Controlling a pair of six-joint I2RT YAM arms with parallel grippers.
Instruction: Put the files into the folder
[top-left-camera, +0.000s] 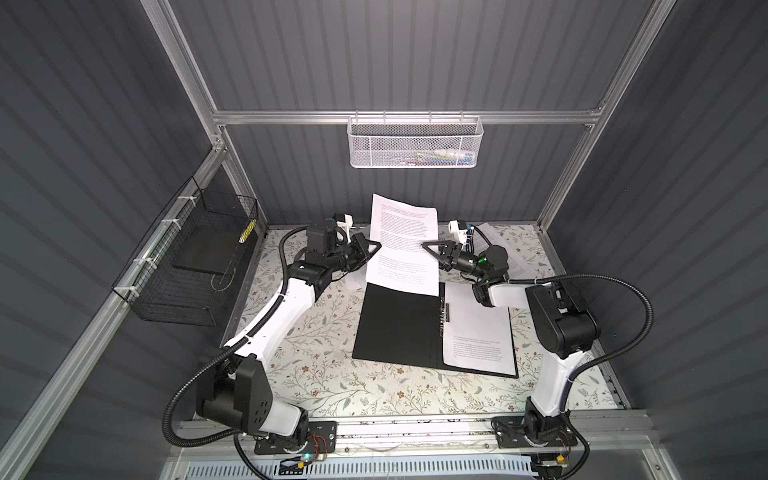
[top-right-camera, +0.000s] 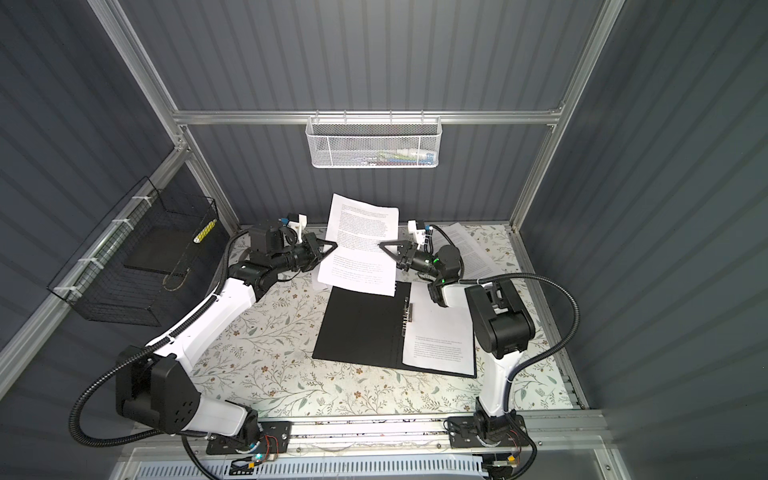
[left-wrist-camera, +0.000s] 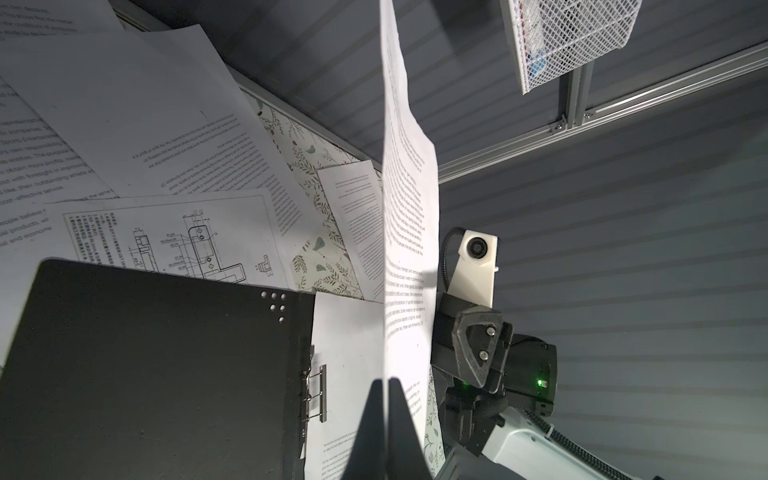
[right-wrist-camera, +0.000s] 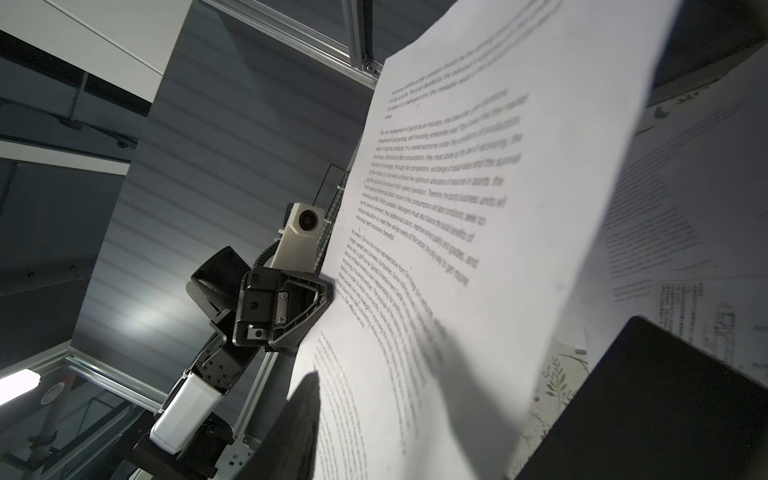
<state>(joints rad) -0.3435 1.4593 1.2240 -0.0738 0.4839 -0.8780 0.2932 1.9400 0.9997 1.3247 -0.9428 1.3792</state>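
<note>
One sheet: left gripper clamped it; right gripper showed indeterminate hold. Level lowering onto folder was advised.

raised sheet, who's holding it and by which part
The left pincer is shut on the raised sheet at the middle of one long edge; the right pincer straddles the opposite edge, grip not clear.
</note>
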